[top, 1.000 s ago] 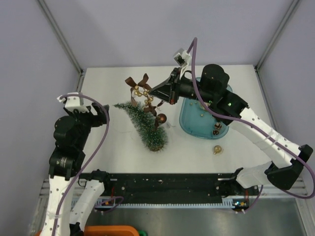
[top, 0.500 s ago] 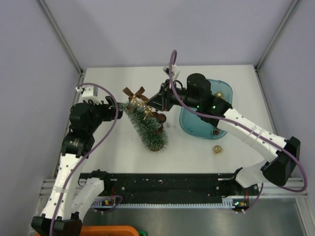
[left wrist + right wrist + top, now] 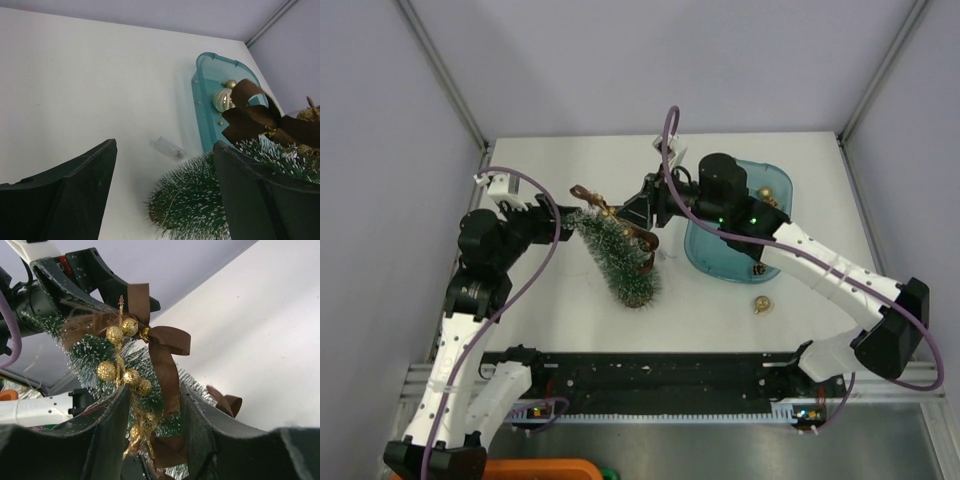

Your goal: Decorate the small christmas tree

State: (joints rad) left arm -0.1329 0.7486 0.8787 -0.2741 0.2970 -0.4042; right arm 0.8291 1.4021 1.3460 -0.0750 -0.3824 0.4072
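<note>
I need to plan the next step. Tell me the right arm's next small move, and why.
Probably draw the right gripper straight back with its jaws apart. The gold berry sprig with its brown bow lies against the top of the small christmas tree, loose between the parted jaws, so a gentle retreat should leave it there. The left gripper stands open beside the treetop.

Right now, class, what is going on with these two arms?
The right gripper is setting a sprig of gold beads and brown ribbon against the tilted small christmas tree, jaws apart around it. The left gripper is open beside the treetop. More ornaments lie in the blue tray.
</note>
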